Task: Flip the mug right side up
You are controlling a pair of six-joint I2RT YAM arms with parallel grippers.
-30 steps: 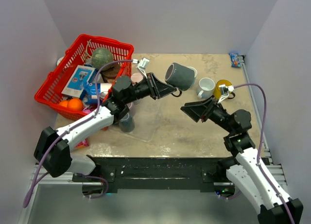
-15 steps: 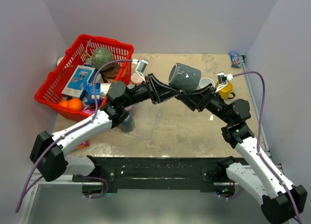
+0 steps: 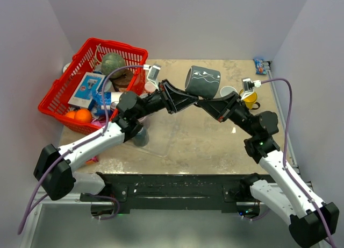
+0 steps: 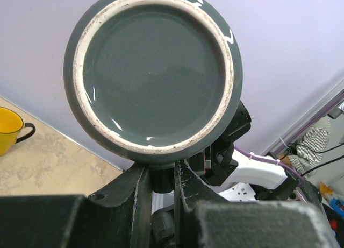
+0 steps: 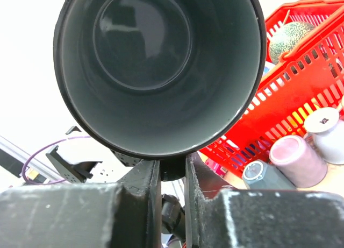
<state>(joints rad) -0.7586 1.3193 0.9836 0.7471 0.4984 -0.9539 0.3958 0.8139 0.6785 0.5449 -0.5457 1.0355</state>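
Observation:
The dark grey mug [image 3: 203,81] hangs in the air above the middle of the table, lying on its side with its handle pointing down. My left gripper [image 3: 192,100] reaches in from the left and is shut on the handle; the left wrist view faces the mug's flat base [image 4: 153,70] above that gripper [image 4: 161,178]. From the right, my right gripper [image 3: 207,104] is shut on the same handle. The right wrist view looks straight into the mug's empty inside [image 5: 156,70] over the gripper [image 5: 173,170]. The two grippers meet under the mug.
A red basket [image 3: 59,92] full of goods stands at the back left. A white mug [image 3: 228,94] and a yellow mug [image 3: 248,97] sit at the back right, a blue packet [image 3: 259,66] in the far corner. A grey cup [image 3: 141,136] stands under the left arm.
My right arm swung up and left to the mug and its jaws closed on the handle. The left arm raised the mug slightly and tipped it.

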